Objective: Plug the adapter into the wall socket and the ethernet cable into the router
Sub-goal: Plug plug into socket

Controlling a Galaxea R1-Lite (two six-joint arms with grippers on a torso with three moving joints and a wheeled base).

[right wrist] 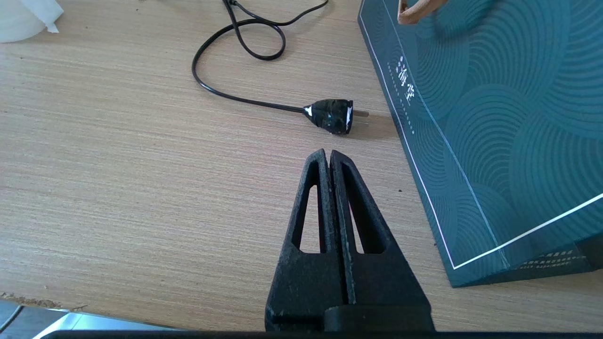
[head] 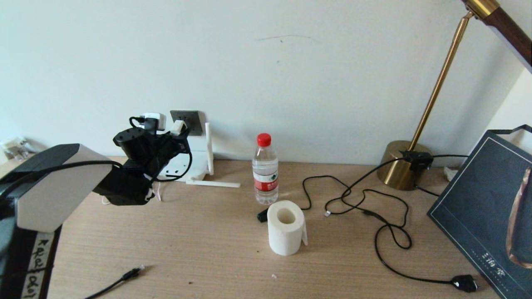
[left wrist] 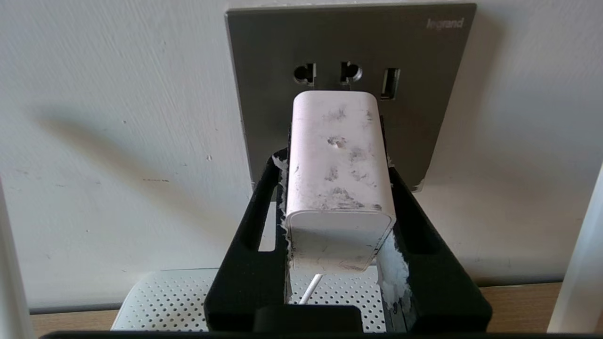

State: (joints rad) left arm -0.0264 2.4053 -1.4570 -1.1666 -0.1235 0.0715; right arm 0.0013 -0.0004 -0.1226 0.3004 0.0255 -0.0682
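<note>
The dark-grey square wall socket plate (left wrist: 348, 52) on the far wall reads "legrand" in pale letters at one corner.

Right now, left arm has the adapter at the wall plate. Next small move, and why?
Probably a short, straight push toward the wall. The left gripper is shut on the adapter, whose front end sits at the wall socket just below the upper holes; whether it is fully seated cannot be told. Release only after that. The right gripper is shut, idle over the table.
</note>
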